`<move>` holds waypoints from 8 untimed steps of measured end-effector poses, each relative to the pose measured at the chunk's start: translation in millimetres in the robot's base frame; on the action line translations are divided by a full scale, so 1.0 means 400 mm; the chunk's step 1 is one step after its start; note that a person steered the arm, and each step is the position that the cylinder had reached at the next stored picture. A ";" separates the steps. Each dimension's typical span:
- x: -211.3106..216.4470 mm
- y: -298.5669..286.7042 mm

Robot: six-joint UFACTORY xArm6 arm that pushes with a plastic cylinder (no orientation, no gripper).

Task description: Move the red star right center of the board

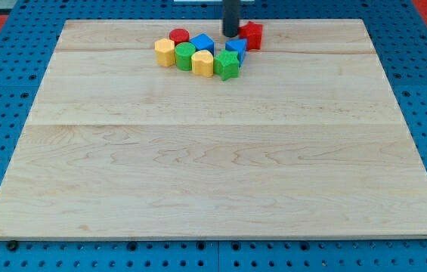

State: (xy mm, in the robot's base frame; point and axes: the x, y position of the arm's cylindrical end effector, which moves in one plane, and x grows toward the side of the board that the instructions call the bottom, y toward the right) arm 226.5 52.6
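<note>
The red star (253, 35) sits near the view's top edge of the wooden board (213, 151), a little right of centre. My tip (230, 34) stands just left of it, touching or nearly touching it. The dark rod comes down from the view's top. Left and below the tip lies a tight cluster: a red block (179, 36), a blue block (202, 43), a blue block (236, 48), a yellow block (165, 53), a green block (185, 56), a yellow block (202, 63) and a green block (227, 66).
The board lies on a blue pegboard table (1, 91) that surrounds it on all sides. The red star is close to the board's top edge.
</note>
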 end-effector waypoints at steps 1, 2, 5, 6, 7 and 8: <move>0.005 0.213; 0.005 0.252; 0.122 0.268; 0.275 0.245; 0.395 0.295; 0.437 0.280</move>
